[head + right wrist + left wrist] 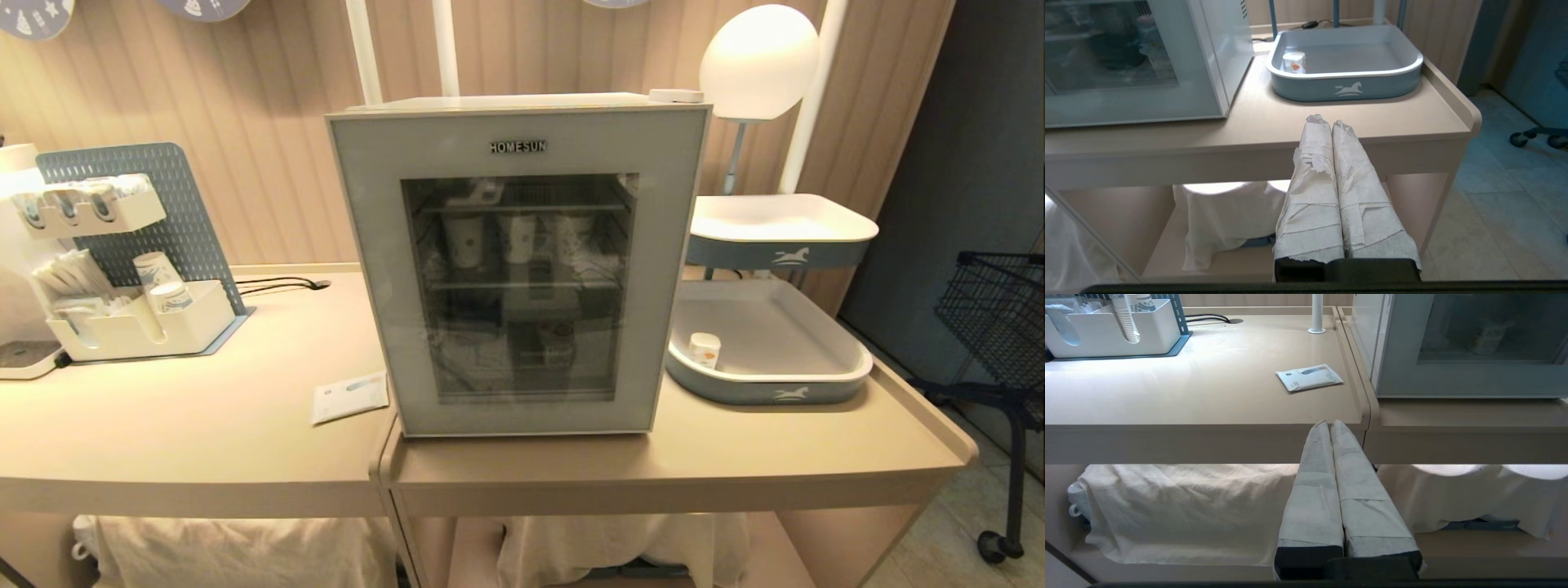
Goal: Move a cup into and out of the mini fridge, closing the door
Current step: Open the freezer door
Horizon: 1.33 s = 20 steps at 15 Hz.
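Observation:
The mini fridge [506,103] stands in the middle of the tan table, its door [369,286] shut. Through the dark glass, low inside, I dimly make out the cup [558,333], a small tapered pot with a wide rim [1488,335]. Taller paper cups [518,237] stand on the wire shelf above it. Neither arm shows in the head view. My left gripper [1329,424] is shut and empty, low in front of the table's edge, left of the fridge. The right gripper [1327,121] is likewise shut and empty, before the table edge facing the tray.
A blue-grey tray [771,394] right of the fridge holds a plain white pot with an orange spot [704,349]. A white sachet [349,398] lies left of the fridge. An organizer with paper cups [139,331] stands far left. A black wire cart [996,318] is at right.

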Tool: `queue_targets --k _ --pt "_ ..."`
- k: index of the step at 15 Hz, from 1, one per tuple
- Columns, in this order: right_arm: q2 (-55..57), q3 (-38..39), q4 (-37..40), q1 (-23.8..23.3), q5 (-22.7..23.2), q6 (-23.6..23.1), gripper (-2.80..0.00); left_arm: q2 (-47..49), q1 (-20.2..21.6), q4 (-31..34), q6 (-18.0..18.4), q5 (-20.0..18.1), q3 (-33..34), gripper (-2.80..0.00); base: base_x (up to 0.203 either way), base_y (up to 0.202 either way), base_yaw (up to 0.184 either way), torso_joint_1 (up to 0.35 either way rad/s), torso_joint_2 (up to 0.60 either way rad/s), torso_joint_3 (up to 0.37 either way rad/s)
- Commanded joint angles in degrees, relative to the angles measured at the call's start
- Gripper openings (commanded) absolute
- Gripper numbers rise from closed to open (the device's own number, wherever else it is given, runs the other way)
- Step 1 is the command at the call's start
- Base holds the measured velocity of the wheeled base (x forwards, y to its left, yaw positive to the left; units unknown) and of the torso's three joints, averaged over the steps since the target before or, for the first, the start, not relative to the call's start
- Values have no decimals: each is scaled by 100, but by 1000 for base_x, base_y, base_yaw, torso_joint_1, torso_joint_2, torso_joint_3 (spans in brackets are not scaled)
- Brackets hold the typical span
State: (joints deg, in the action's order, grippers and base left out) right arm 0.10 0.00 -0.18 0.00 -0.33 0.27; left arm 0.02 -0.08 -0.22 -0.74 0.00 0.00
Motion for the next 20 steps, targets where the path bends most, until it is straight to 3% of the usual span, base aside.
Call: queue_targets --k 1,6,12,15,17,20 --pt "8 0 0 0 -2 0 -280 -2 -1 -3 -5 0 9 -280 -2 153 -5 0 0 0" --pt "8 0 -8 0 -2 0 -280 -2 -1 -4 4 0 9 -280 0 168 2 2 1 3" --pt "8 0 1 0 -2 0 -280 25 -1 141 127 1 -253 -280 0 9 0 1 0 0" --pt "8 -9 44 0 -2 -9 -280 616 -1 1173 86 178 -2037 -280 0 0 0 0 0 0" --pt "8 -20 62 0 -2 -18 -280 1643 -1 1791 -49 331 -3201 -280 0 0 0 0 0 0" --pt "8 -26 71 0 -2 -18 -280 3455 -2 1699 -299 414 -4112 -280 0 0 0 0 0 0"
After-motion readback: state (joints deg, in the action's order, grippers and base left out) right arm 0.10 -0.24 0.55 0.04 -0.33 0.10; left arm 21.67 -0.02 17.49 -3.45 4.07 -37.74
